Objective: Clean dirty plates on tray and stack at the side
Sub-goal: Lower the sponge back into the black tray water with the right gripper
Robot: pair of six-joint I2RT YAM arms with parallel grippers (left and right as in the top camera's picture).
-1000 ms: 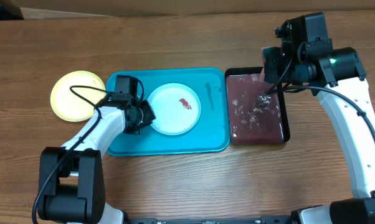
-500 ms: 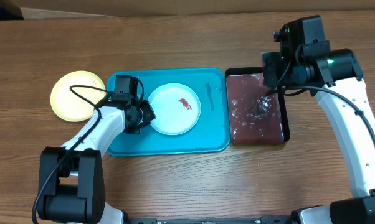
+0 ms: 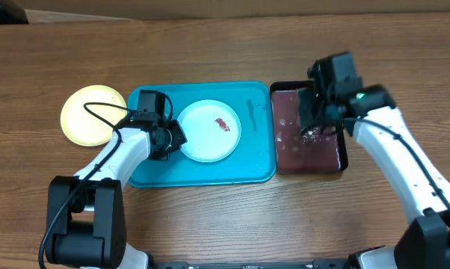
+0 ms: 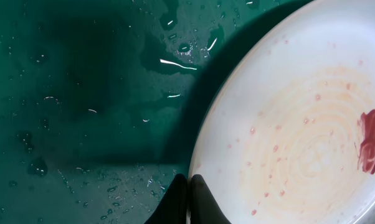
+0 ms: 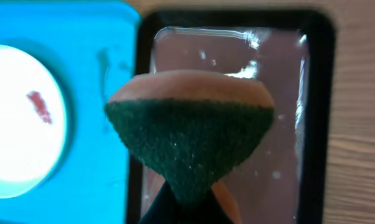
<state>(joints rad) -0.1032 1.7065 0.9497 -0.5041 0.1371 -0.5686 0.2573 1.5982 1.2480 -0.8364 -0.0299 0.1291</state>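
Observation:
A white plate [image 3: 208, 131] with a red-brown smear lies in the turquoise tray [image 3: 255, 161]. It also shows in the left wrist view [image 4: 299, 137] and the right wrist view [image 5: 19, 118]. My left gripper [image 3: 173, 139] is shut on the plate's left rim [image 4: 189, 186]. A yellow-green plate [image 3: 90, 114] lies on the table left of the tray. The pale blue plate is out of view. My right gripper [image 3: 313, 127] is shut on a green-and-orange sponge [image 5: 190, 134] and holds it over the black tray.
A narrow black tray [image 3: 343, 153] of reddish water stands right of the turquoise tray and shows in the right wrist view [image 5: 318, 93]. Water drops lie on the turquoise tray's floor [image 4: 81, 93]. Bare wooden table surrounds both trays.
My right arm has swung left and lower over the black tray with the sponge. The left arm and the white plate have not moved.

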